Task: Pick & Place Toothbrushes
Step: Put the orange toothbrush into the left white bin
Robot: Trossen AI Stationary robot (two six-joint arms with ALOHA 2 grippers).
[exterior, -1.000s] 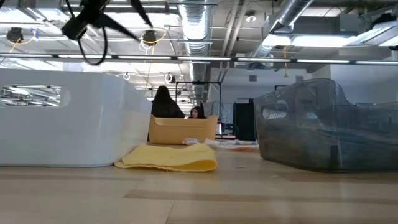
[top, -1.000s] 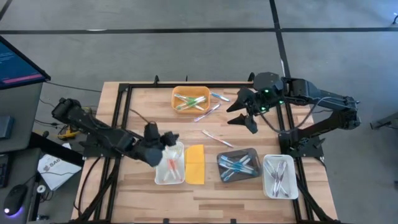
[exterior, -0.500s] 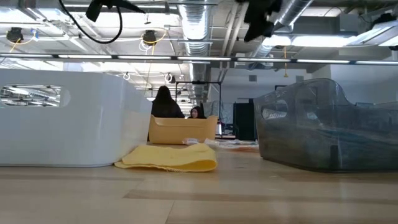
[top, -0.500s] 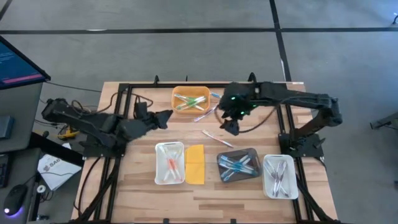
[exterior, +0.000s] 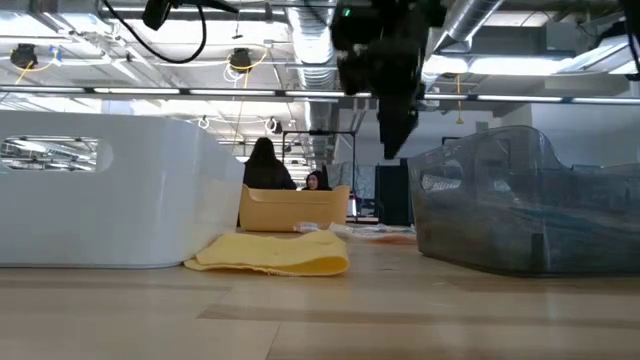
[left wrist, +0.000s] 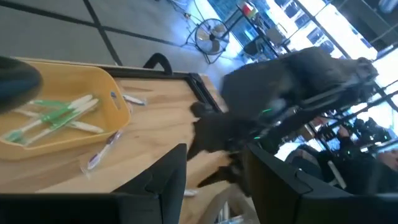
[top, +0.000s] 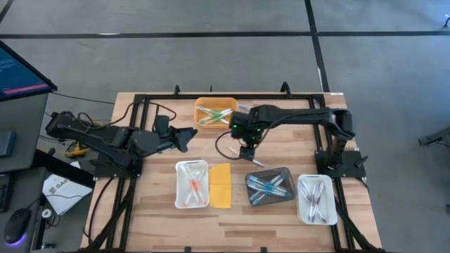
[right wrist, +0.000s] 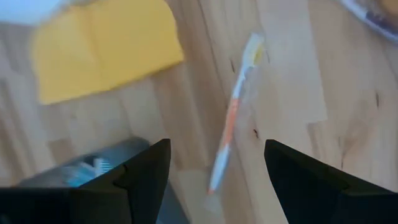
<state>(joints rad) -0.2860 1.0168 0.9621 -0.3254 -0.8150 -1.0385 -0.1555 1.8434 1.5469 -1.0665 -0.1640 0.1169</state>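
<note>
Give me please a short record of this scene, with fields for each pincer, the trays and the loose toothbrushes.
right pincer: open, empty, above a loose orange toothbrush on the table
left pincer: open, empty, over the table's left side, away from the trays
yellow tray: green toothbrushes inside
white tray: orange toothbrushes inside
dark tray: blue toothbrushes inside
clear tray: pale toothbrushes inside
yellow lid: flat beside the white tray
other loose toothbrushes: few, near the yellow tray
</note>
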